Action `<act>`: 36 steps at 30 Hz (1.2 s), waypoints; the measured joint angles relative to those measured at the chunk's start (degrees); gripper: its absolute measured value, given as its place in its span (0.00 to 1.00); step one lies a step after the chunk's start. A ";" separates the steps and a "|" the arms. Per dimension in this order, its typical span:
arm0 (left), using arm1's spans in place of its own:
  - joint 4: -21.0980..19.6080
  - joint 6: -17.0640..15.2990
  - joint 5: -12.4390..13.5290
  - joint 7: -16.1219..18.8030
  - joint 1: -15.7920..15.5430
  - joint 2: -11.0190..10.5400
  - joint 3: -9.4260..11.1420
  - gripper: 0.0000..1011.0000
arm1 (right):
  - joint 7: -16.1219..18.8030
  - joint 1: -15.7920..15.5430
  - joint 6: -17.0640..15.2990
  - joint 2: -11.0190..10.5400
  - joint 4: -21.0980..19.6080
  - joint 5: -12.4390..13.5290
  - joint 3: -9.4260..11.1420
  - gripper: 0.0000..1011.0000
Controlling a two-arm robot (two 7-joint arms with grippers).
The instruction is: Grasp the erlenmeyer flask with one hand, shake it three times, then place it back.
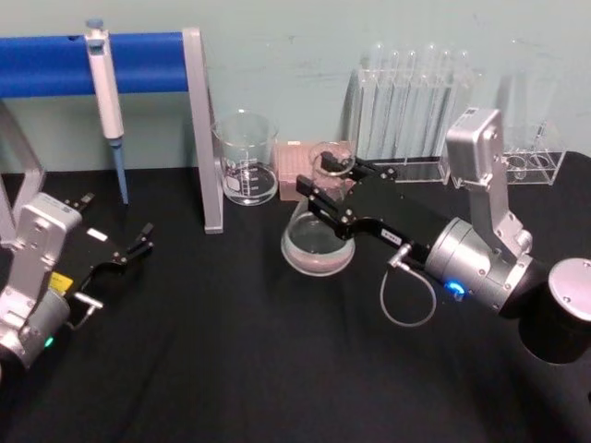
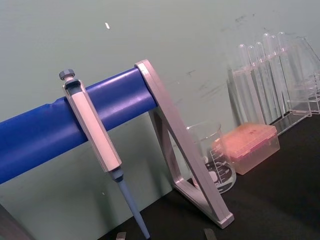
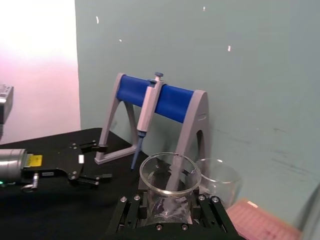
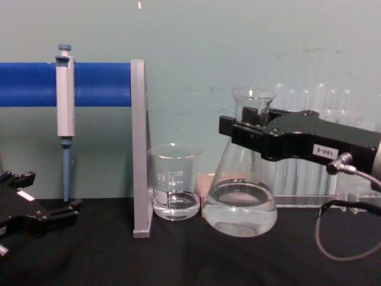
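Observation:
The erlenmeyer flask [image 1: 319,242] is clear glass with a little clear liquid in its wide base. It is held upright above the middle of the black table, in front of the beaker. My right gripper [image 1: 325,185], the hand, reaches in from the right and is shut on the flask's neck just under the rim [image 4: 253,95]. The right wrist view shows the flask's rim [image 3: 170,172] between the black jaws. The flask's base [image 4: 241,217] is lifted clear of the table. My left gripper [image 1: 125,254] rests open at the far left.
A glass beaker [image 1: 247,159] and a pink box [image 1: 295,171] stand just behind the flask. A grey-and-blue stand [image 1: 205,129] holds a pipette [image 1: 106,92] at the back left. A clear rack of test tubes [image 1: 416,101] is at the back right.

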State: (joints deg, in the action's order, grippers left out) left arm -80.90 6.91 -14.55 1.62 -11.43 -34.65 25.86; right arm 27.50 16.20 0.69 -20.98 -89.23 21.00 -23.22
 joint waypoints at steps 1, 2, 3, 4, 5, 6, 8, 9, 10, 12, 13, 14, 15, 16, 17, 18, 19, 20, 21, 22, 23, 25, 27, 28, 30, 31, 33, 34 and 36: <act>0.00 0.00 0.00 0.00 0.00 0.00 0.00 0.99 | 0.06 0.00 -0.02 -0.04 -0.06 0.10 -0.16 0.45; 0.00 0.00 0.00 0.00 0.00 0.00 0.00 0.99 | 0.14 0.00 -0.08 -0.13 -0.20 0.26 -0.43 0.45; 0.00 0.00 0.00 0.00 0.00 0.00 0.00 0.99 | 0.17 0.01 -0.09 -0.18 -0.23 0.34 -0.57 0.45; 0.00 0.00 0.00 0.00 0.00 0.00 0.00 0.99 | 0.21 0.03 -0.11 -0.22 -0.23 0.40 -0.68 0.45; 0.00 0.00 0.00 0.00 0.00 0.00 0.00 0.99 | 0.27 0.10 -0.12 -0.28 -0.24 0.50 -0.92 0.45; 0.00 0.00 0.00 0.00 0.00 0.00 0.00 0.99 | 0.27 0.14 -0.11 -0.31 -0.24 0.56 -1.02 0.45; 0.00 0.00 0.00 0.00 0.00 0.00 0.00 0.99 | 0.27 0.17 -0.12 -0.37 -0.24 0.64 -1.16 0.45; 0.00 0.00 0.00 0.00 0.00 0.00 0.00 0.99 | 0.25 0.20 -0.12 -0.44 -0.27 0.72 -1.26 0.45; 0.00 0.00 0.00 0.00 0.00 0.00 0.00 0.99 | 0.23 0.21 -0.12 -0.47 -0.30 0.77 -1.30 0.45; 0.00 0.00 0.00 0.00 0.01 0.00 0.00 0.99 | 0.10 0.21 -0.12 -0.60 -0.39 0.87 -1.38 0.45; 0.00 0.00 0.00 0.00 0.00 0.00 0.00 0.99 | 0.07 0.21 -0.11 -0.62 -0.41 0.91 -1.40 0.45; 0.00 0.00 0.00 0.00 0.00 0.00 0.00 0.99 | 0.02 0.21 -0.11 -0.65 -0.42 0.95 -1.42 0.45; 0.00 0.00 0.00 0.00 0.00 0.00 0.00 0.99 | -0.11 0.21 -0.08 -0.71 -0.43 1.01 -1.45 0.45; 0.00 0.00 0.00 0.00 0.00 0.00 0.00 0.99 | -0.15 0.21 -0.06 -0.73 -0.43 1.04 -1.45 0.45; 0.00 0.00 0.00 0.00 0.00 0.00 0.00 0.99 | -0.18 0.22 -0.04 -0.74 -0.43 1.06 -1.46 0.45; 0.00 0.00 0.00 0.00 0.00 0.00 0.00 0.99 | -0.23 0.24 -0.02 -0.76 -0.42 1.09 -1.46 0.45; 0.00 0.00 0.00 0.00 0.00 0.00 0.00 0.99 | -0.29 0.27 0.03 -0.80 -0.42 1.15 -1.47 0.45; 0.00 0.00 0.00 0.00 0.00 0.00 0.00 0.99 | -0.30 0.28 0.05 -0.83 -0.41 1.18 -1.47 0.45; 0.00 0.00 0.00 0.00 0.00 0.00 0.00 0.99 | -0.33 0.28 0.07 -0.85 -0.40 1.22 -1.47 0.45; 0.00 0.00 0.00 0.00 0.00 0.00 0.00 0.99 | -0.36 0.30 0.10 -0.90 -0.34 1.26 -1.47 0.45; 0.00 0.00 0.00 0.00 0.00 0.00 0.00 0.99 | -0.38 0.32 0.11 -0.92 -0.31 1.28 -1.47 0.45; 0.00 0.00 0.00 0.00 0.00 0.00 0.00 0.99 | -0.45 0.35 0.16 -0.97 -0.23 1.32 -1.47 0.45; 0.00 0.00 0.00 0.00 0.00 0.00 0.00 0.99 | -0.48 0.36 0.18 -1.02 -0.21 1.37 -1.46 0.45; 0.00 0.00 0.00 0.00 0.00 0.00 0.00 0.99 | -0.49 0.37 0.19 -1.06 -0.20 1.41 -1.46 0.45; 0.00 0.00 0.00 0.00 0.00 0.00 0.00 0.99 | -0.50 0.37 0.24 -1.10 -0.19 1.48 -1.44 0.45; 0.00 0.00 0.00 0.00 0.00 0.00 0.00 0.99 | -0.51 0.38 0.25 -1.11 -0.19 1.50 -1.42 0.45; 0.00 0.00 0.00 0.00 0.00 0.00 0.00 0.99 | -0.55 0.44 0.27 -1.12 -0.18 1.54 -1.42 0.45; 0.00 0.00 0.00 0.00 0.00 0.00 0.00 0.99 | -0.55 0.51 0.30 -1.12 -0.14 1.57 -1.41 0.45; 0.00 0.00 0.00 0.00 0.00 0.00 0.00 0.99 | -0.55 0.53 0.31 -1.11 -0.08 1.59 -1.41 0.45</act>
State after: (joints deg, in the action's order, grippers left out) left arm -80.90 6.91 -14.55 1.62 -11.43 -34.65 25.86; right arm 26.94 16.74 1.00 -22.09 -89.31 22.59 -24.63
